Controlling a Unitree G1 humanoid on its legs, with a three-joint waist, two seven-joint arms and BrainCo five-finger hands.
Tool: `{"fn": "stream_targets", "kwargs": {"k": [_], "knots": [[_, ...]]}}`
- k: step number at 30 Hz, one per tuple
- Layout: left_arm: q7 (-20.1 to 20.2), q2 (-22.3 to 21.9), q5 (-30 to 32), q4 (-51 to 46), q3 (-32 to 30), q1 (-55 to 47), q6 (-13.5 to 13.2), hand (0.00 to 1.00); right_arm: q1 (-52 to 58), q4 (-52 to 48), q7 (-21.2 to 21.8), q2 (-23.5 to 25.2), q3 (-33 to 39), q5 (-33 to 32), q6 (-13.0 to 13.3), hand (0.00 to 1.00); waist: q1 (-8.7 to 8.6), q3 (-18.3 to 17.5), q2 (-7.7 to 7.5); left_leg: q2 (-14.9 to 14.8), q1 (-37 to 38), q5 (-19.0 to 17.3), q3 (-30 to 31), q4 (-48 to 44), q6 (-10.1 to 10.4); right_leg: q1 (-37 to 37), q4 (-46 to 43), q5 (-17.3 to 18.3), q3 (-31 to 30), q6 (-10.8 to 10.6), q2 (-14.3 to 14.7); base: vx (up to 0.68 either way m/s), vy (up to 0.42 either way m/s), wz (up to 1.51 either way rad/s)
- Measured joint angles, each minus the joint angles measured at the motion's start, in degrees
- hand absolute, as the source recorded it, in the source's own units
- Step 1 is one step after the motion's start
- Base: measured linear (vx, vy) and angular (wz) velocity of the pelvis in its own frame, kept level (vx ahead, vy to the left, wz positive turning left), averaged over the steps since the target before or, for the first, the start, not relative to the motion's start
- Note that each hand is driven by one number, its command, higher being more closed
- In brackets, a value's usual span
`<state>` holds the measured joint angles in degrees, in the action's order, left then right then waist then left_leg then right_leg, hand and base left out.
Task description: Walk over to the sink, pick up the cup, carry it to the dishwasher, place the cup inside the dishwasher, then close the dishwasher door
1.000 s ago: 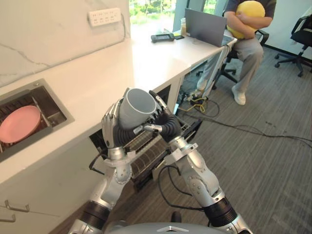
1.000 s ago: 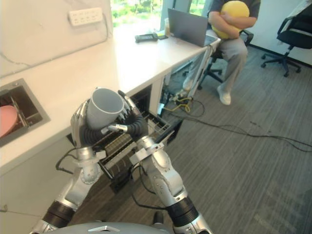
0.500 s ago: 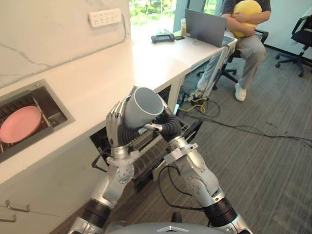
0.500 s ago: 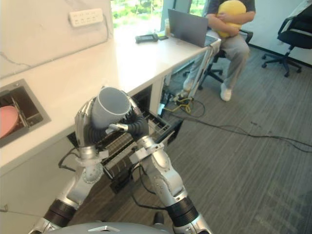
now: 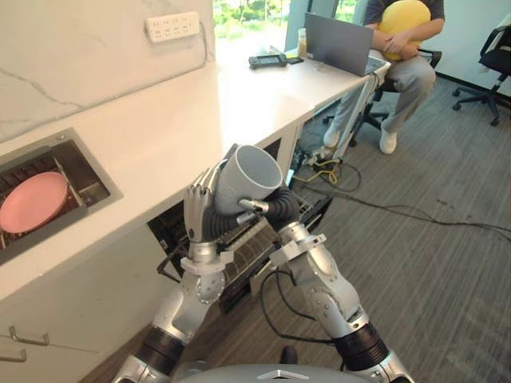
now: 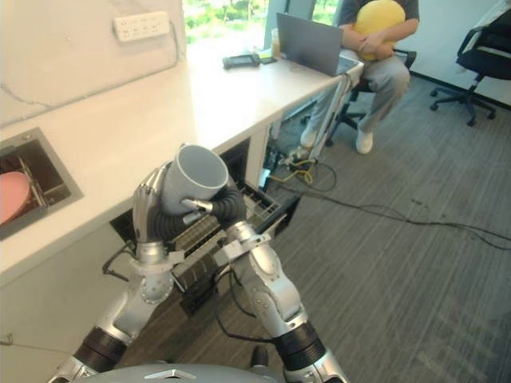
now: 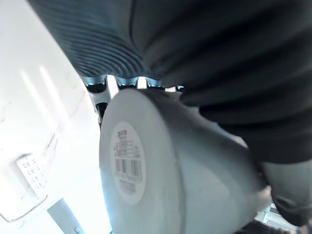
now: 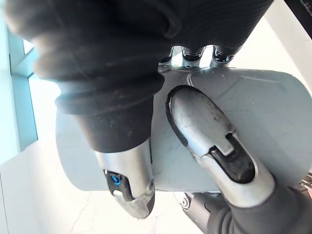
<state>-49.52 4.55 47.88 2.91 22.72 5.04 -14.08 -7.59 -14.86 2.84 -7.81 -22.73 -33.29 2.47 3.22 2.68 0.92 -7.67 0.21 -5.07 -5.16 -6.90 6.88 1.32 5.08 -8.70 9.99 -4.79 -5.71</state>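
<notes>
Where the white worktop runs below the marble wall, both hands meet just off its front edge with the plain grey tapered cup clasped between them. The cup is held in the air, tilted, with its open mouth turned up and to the right.

- Left hand: fingers curled against the cup's left side.
- Right hand: wrapped round the cup from the right, thumb laid across its wall.
- Directly below the hands: the dishwasher's dark wire rack, drawn out of the opening under the worktop.
- To the left: a steel sink set into the worktop, with a round pink plate inside.
- On the wall: a white socket strip.
- Far end of the worktop: an open grey laptop and a small dark device.
- Beyond: a seated person hugging a yellow cushion, with a black office chair near.
- Loose cables lie on the grey carpet by the worktop's leg.

The left wrist view shows the cup's flat base, which carries a white barcode sticker. The right wrist view shows the thumb pressed flat on the cup's side, with fingertips hooked over the far edge.
</notes>
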Motion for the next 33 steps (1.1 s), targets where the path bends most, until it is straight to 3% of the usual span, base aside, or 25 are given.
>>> {"fn": "stream_targets", "kwargs": {"k": [10,11,23,30,33], "knots": [[-0.14,0.75,-1.88,0.58,0.83,-0.01,0.32,1.0,0.0,-0.06,-3.34,-0.01,-0.49,2.24,0.35,1.0,-0.01,-0.9,-0.88,0.01,-0.06,0.11,0.04,0.0,-0.01,0.02,0.0,-0.09,-0.01,-0.01,-0.01,0.0,0.0,0.0],[-0.13,1.02,-2.71,0.58,1.13,-0.03,0.32,0.0,0.0,-0.07,-3.89,-0.01,-0.74,2.24,0.35,1.0,-0.01,-0.9,-0.87,0.01,-0.06,0.12,0.06,0.0,0.0,0.02,0.0,-0.01,-0.01,0.1,-0.01,0.0,0.0,0.0],[-1.38,0.92,-6.15,2.29,1.07,-3.39,-1.53,0.0,-0.67,0.0,-7.99,0.25,4.34,4.49,0.32,1.0,0.15,-0.88,-0.89,0.01,-0.2,0.34,0.41,0.08,0.03,-0.09,0.0,0.21,0.39,0.32,-0.02,0.0,0.0,0.01],[-1.65,-0.03,-11.76,3.84,-8.2,-7.0,-1.88,0.0,-0.49,4.0,-8.81,0.22,10.03,5.02,-1.44,1.0,0.31,-0.7,-0.95,0.12,-0.25,0.68,2.17,0.08,0.06,-1.32,0.0,0.69,2.81,0.28,-0.3,-0.01,-0.003,0.14],[-1.48,-0.13,-15.47,5.21,-12.02,-9.62,-2.07,0.0,-0.53,11.53,-8.97,-0.11,11.63,6.79,-2.77,1.0,1.74,-0.3,-1.32,0.34,-1.38,1.17,3.94,-0.01,0.05,-1.58,0.01,1.14,5.45,0.04,-0.64,-0.03,-0.015,0.38]]}}
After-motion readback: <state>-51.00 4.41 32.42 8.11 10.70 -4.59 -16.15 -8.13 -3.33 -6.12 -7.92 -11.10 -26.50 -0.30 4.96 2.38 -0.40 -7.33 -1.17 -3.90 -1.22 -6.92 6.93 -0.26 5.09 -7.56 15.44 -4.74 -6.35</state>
